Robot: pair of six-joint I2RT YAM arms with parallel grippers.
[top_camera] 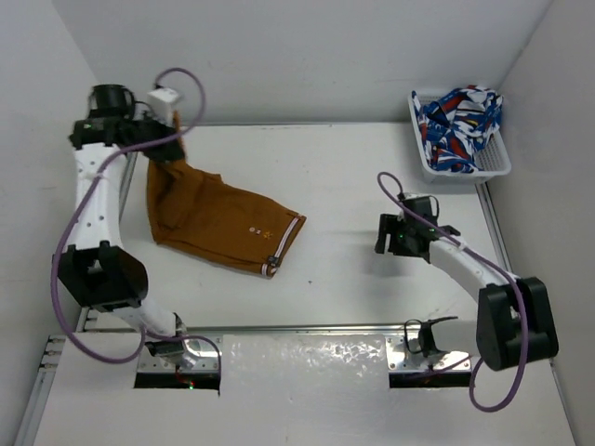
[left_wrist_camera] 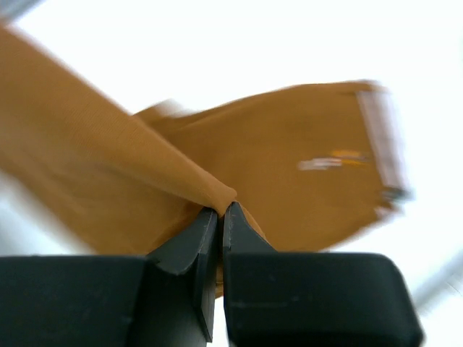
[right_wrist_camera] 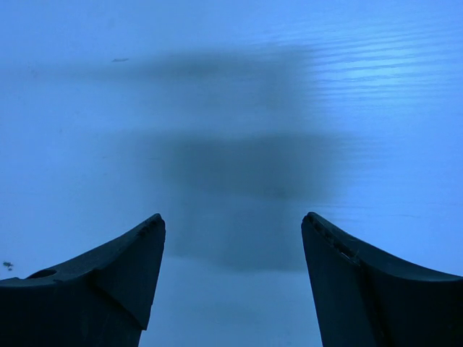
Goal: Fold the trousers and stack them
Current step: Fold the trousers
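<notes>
Left hand (left_wrist_camera: pixel 221 211) clenches the trousers (top_camera: pixel 218 218), right hand (right_wrist_camera: pixel 233 220) gapes over table (top_camera: pixel 344 177), patterned cloth (top_camera: pixel 460 121) fills corner basket (top_camera: pixel 469 173).

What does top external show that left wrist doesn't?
Only top external: the basket of patterned cloth at the far right, and the right fingers open over the table. Only left wrist: the left fingers pinched shut on a fold of the trousers, seen close up. Both: the mustard trousers and their pale-edged waistband end.
</notes>
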